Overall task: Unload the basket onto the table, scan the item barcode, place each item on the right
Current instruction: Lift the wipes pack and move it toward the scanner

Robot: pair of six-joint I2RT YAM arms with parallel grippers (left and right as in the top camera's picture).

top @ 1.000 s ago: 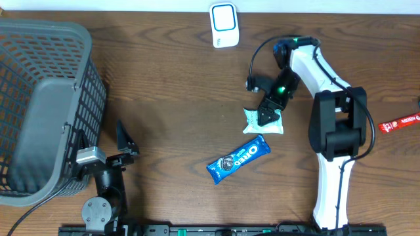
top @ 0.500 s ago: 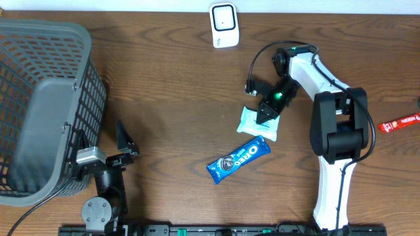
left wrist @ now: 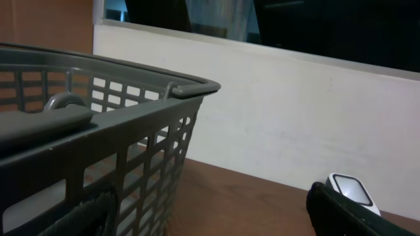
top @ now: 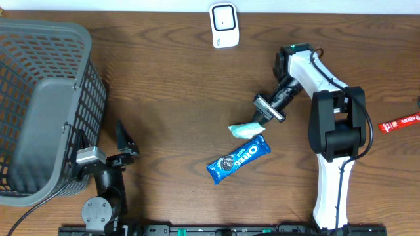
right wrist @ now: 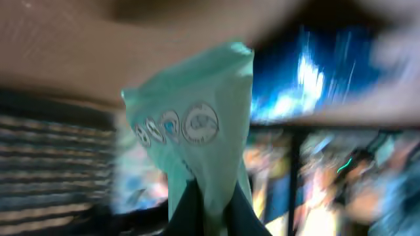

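1 pale-green packet [top: 244, 129]: turned on edge just beside Oreo bar [top: 239, 158], right gripper [top: 261, 120] fingers clamped on it. Left gripper [top: 98, 143]: fingers wide apart, beside grey basket [top: 39, 78].

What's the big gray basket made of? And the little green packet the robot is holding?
The basket looks like hard gray plastic, matte, with moulded grid holes in its walls. The packet seems thin plastic film, pale green and slightly glossy; it creases and folds like a soft wrapper, though blur hides detail.
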